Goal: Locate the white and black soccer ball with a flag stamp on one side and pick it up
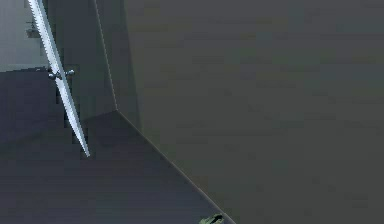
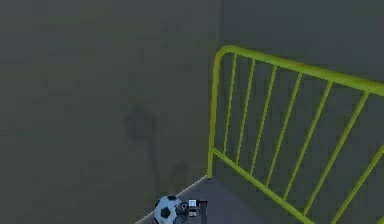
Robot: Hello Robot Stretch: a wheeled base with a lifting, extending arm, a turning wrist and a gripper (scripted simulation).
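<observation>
**Arm side view.** A round white soccer ball with black patches (image 2: 166, 209) lies low by the bottom edge, at the edge of the dark, smooth floor (image 2: 232, 206) where it meets the flat, matt grey-brown wall (image 2: 90, 90). No flag stamp can be made out on it. Just beside the ball is the dark gripper (image 2: 185, 209), with its two small white marker squares. The ball sits right at the thin fingers, so it cannot be told whether they hold anything. A glossy yellow tubular railing (image 2: 262, 110) with slim upright bars rises at the right, its corner post standing near the ball.

**Forward view.** A flat grey door with a pale narrow edge (image 1: 70, 110) carries a small metallic lever handle (image 1: 62, 72). A tiny greenish object (image 1: 212, 219) lies at the floor's edge, too small to identify.
</observation>
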